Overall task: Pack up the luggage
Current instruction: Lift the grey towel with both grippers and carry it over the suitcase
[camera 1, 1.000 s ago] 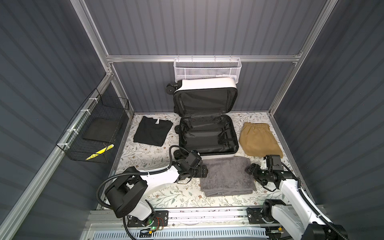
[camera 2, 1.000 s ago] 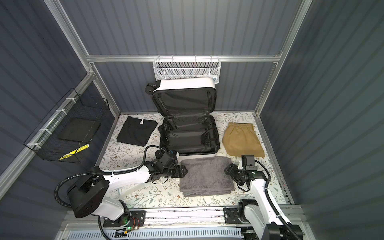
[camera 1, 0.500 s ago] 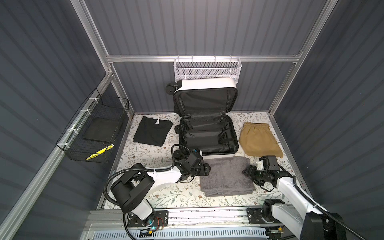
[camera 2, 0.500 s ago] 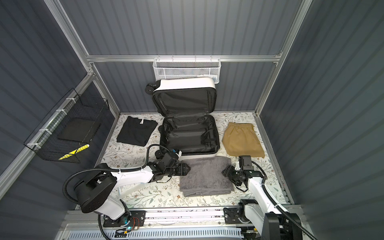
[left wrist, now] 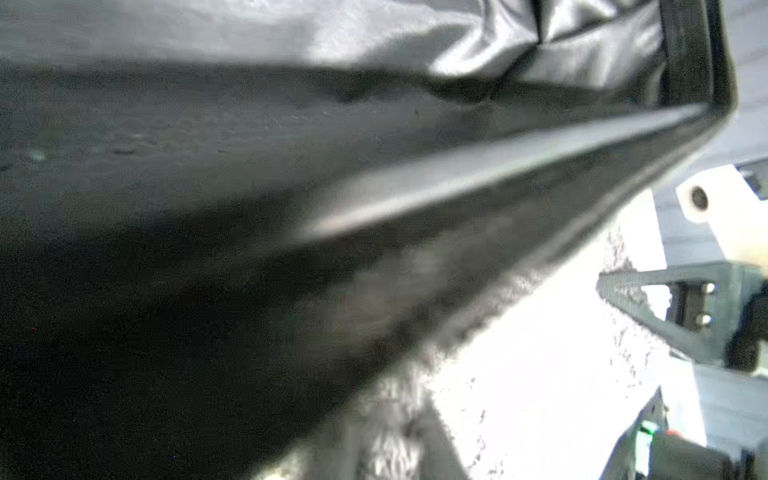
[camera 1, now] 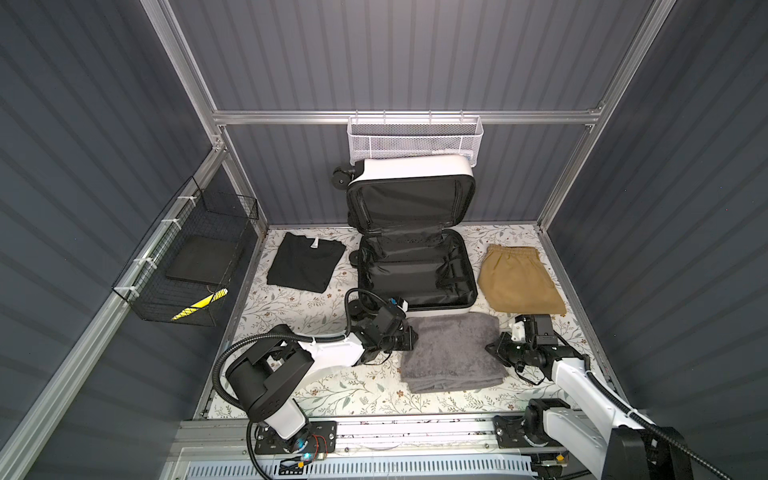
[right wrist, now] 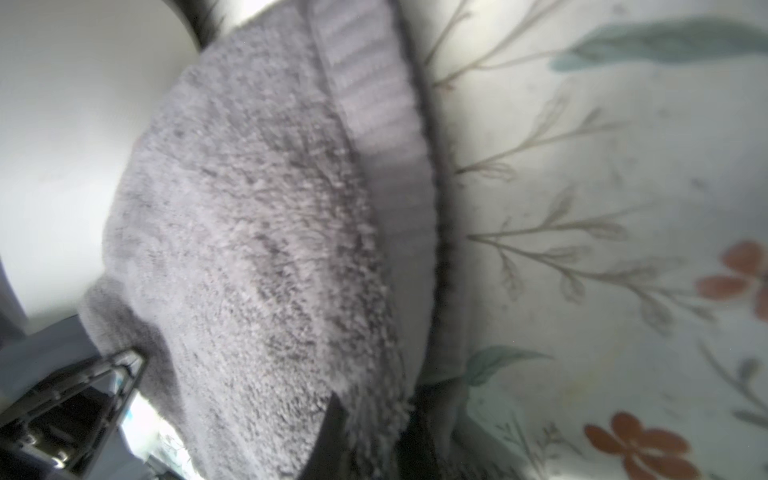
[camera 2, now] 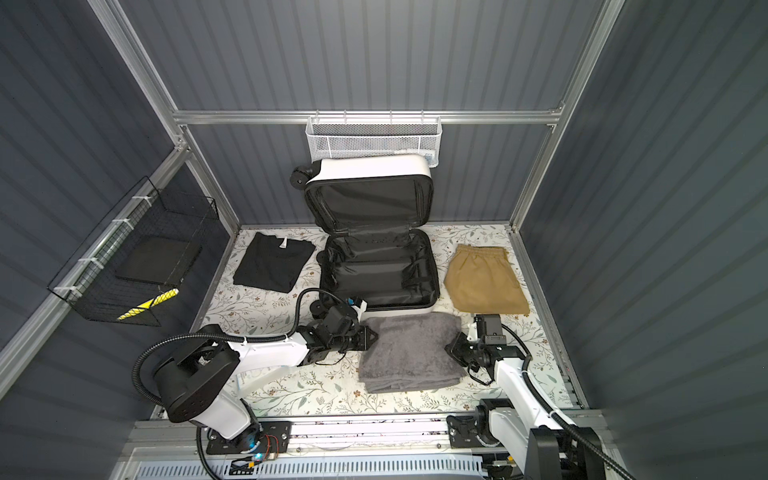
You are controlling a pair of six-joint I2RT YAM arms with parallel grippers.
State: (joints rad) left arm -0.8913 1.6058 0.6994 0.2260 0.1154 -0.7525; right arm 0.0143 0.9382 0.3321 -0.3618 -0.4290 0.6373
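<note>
Jaws on towel (camera 1: pixel 451 353); luggage (camera 1: pixel 415 270) lengthwise L-R

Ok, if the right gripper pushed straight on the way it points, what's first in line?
The grey towel: the right gripper is at its right edge, pointing across it. Beyond the towel the left gripper seems roughly in line, though depth is unclear.

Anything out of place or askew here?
Nothing stands out. The luggage lies open and empty, lid against the back wall; black shirt, tan shorts and grey towel are folded on the mat. The left gripper and right gripper sit at the towel's side edges.
</note>
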